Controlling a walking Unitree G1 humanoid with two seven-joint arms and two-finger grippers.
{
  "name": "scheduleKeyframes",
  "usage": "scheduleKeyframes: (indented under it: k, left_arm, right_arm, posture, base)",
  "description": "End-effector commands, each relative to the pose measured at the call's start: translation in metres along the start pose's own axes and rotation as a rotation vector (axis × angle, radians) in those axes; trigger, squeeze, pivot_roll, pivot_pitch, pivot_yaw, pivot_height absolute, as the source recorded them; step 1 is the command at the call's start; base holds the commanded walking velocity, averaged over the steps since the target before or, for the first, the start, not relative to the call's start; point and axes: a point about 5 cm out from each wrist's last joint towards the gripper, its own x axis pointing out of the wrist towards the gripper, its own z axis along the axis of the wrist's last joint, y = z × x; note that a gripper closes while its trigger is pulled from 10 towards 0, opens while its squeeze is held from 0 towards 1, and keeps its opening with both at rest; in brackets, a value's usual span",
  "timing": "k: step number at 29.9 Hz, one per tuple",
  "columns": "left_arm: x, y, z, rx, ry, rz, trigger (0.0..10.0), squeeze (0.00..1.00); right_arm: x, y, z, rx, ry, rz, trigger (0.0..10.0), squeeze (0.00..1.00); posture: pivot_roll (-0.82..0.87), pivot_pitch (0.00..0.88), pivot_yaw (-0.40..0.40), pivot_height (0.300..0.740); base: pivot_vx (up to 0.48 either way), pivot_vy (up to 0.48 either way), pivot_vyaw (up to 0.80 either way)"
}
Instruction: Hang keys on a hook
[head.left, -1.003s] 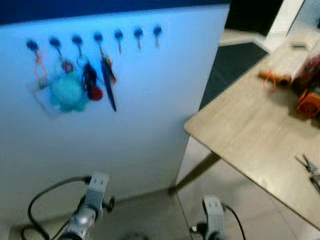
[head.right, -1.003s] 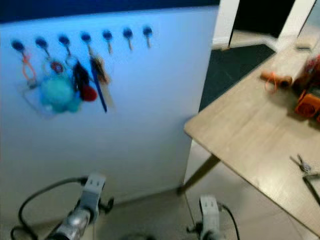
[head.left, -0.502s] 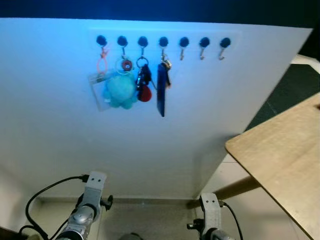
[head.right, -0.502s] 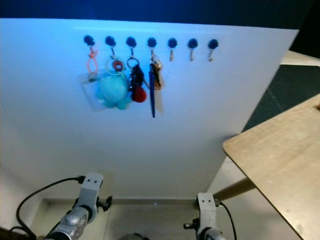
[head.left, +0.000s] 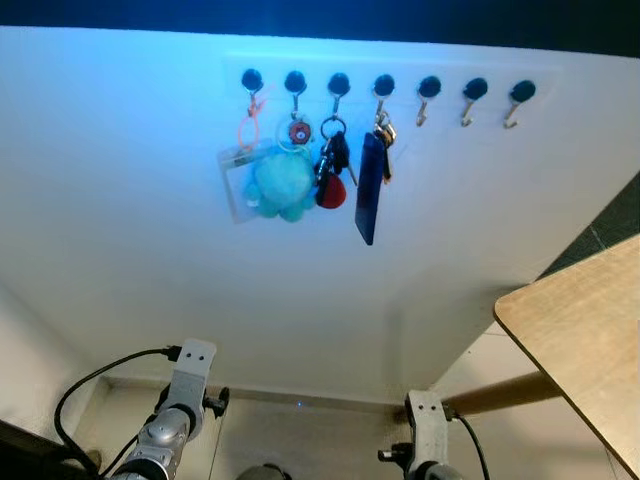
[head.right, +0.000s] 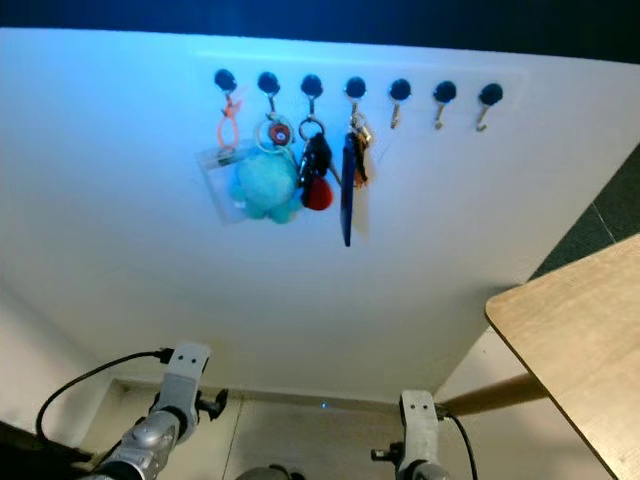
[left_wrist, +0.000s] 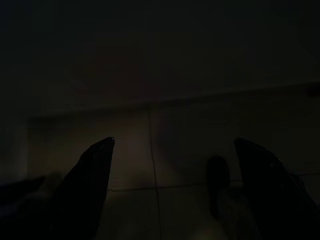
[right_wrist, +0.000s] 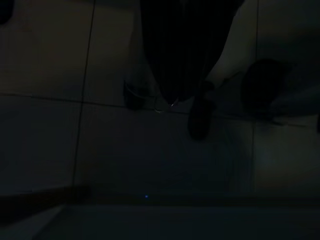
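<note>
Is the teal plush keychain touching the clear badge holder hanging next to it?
Touching. In the left eye view the teal plush overlaps the right edge of the clear badge holder with no gap; both hang from neighbouring hooks on the white wall.

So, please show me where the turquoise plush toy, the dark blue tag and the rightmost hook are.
turquoise plush toy (head.left: 281, 185), left eye view, body middle
dark blue tag (head.left: 368, 190), left eye view, flat face
rightmost hook (head.left: 521, 92), left eye view, round base

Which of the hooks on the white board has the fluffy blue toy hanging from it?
The second hook from the left. The blue plush toy hangs below it, between the orange-looped clear card holder and the red-tagged dark keys.
</note>
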Motion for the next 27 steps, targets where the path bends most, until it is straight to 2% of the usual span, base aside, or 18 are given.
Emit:
scheduleKeyframes:
  k: [1,6,11,17,21,27]
  left_arm:
    - [-0.0001,-0.0013,-0.0007,0.001,0.001,-0.005,10.0,0.0]
    - [0.0003,-0.0026,0.0014,-0.007,-0.013,-0.021,10.0,0.0]
    - [0.0003,-0.0028,0.0019,-0.004,-0.016,-0.023,10.0,0.0]
    - [0.0,-0.002,0.0022,-0.006,-0.024,-0.017,10.0,0.0]
    - [0.0001,-0.003,0.0044,0.033,-0.039,-0.033,10.0,0.0]
    - [-0.0001,-0.0051,0.0031,0.044,-0.035,-0.044,10.0,0.0]
  right_arm:
    - [-0.0013,-0.002,-0.0051,0.022,0.014,-0.011,10.0,0.0]
    - [-0.0014,-0.0015,-0.0059,0.024,0.016,-0.01,10.0,0.0]
    - [-0.0013,-0.0008,-0.0061,0.027,0.015,-0.009,10.0,0.0]
    - [-0.0013,-0.0003,-0.0065,0.03,0.014,-0.01,10.0,0.0]
    - [-0.0015,-0.0008,-0.007,0.031,0.015,-0.011,10.0,0.0]
    - [-0.0019,-0.001,-0.0085,0.033,0.018,-0.011,10.0,0.0]
  posture:
    - [0.06,0.045,-0.013,0.74]
    - [0.06,0.046,-0.015,0.74]
    - [0.07,0.047,-0.015,0.74]
    - [0.07,0.047,-0.013,0.74]
    - [0.07,0.049,-0.014,0.74]
    - [0.07,0.049,-0.013,0.74]
  base:
    - [0.0,0.0,0.0]
    - [0.0,0.196,0.0]
    - [0.0,0.465,0.0]
    - [0.0,0.0,0.0]
    - [0.0,0.0,0.0]
    - [0.0,-0.45,0.0]
